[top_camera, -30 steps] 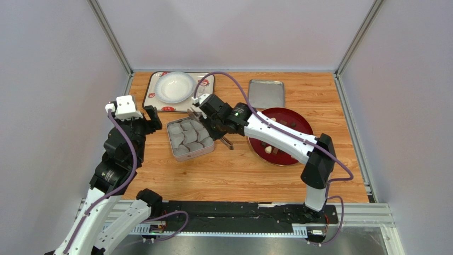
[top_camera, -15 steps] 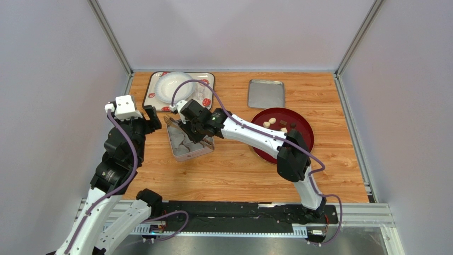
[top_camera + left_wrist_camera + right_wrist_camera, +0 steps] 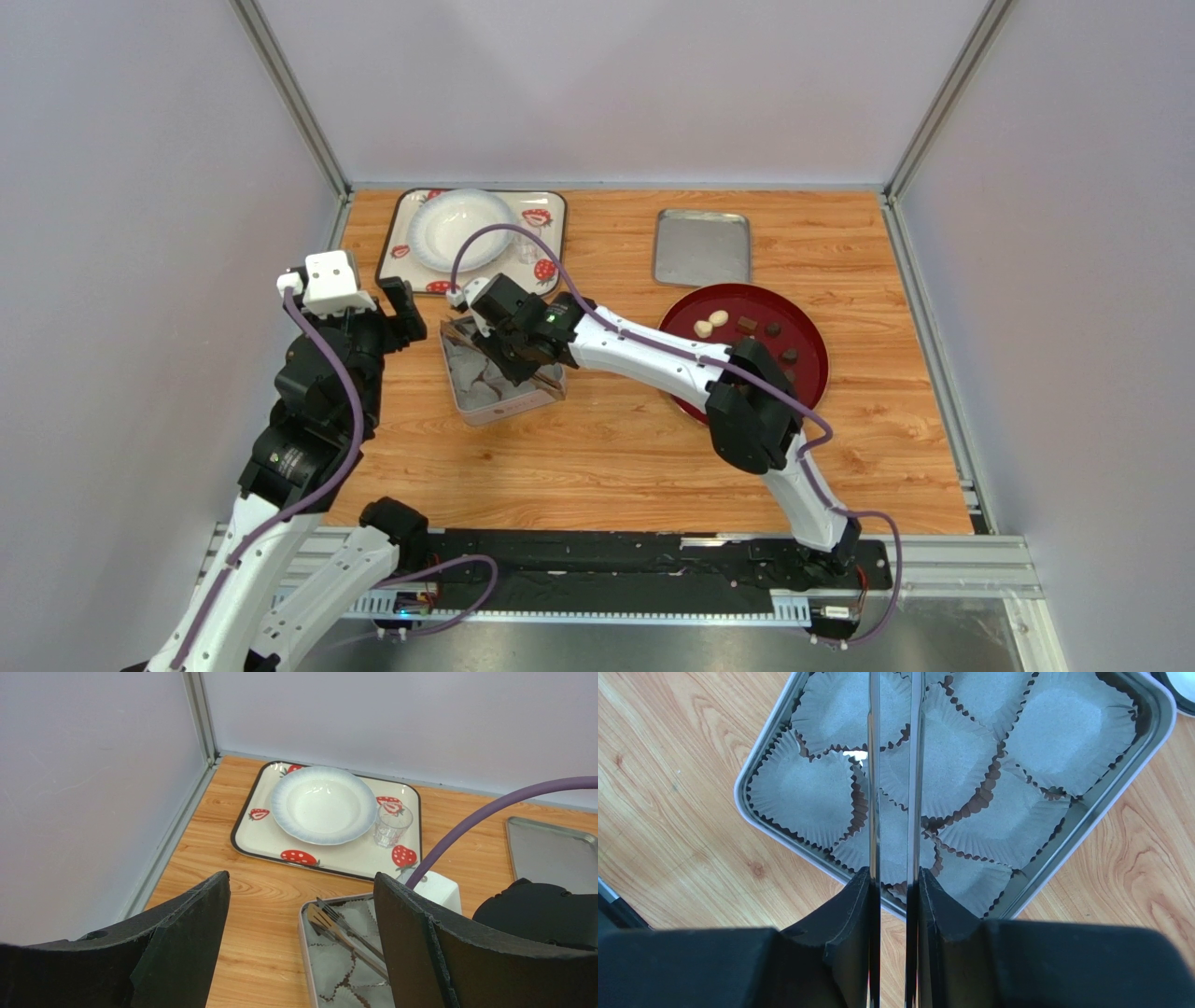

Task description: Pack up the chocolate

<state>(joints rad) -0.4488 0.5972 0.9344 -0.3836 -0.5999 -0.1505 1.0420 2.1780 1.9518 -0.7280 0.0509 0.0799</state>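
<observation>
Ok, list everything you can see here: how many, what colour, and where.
table: one, wood
tin: one, silver, left of centre
paper cups: about eight seen, grey, in the tin
metal lid: one, silver, far side
plate: one, red, right side
chocolate: two cream, at least three dark brown, on the plate
tray: one, cream with strawberries, far left
bowl: one, white, on the tray
glass: one, clear, beside the bowl
tongs: one, metal, over the tin
left gripper: open, left of the tin
right gripper: shut on the tongs
</observation>
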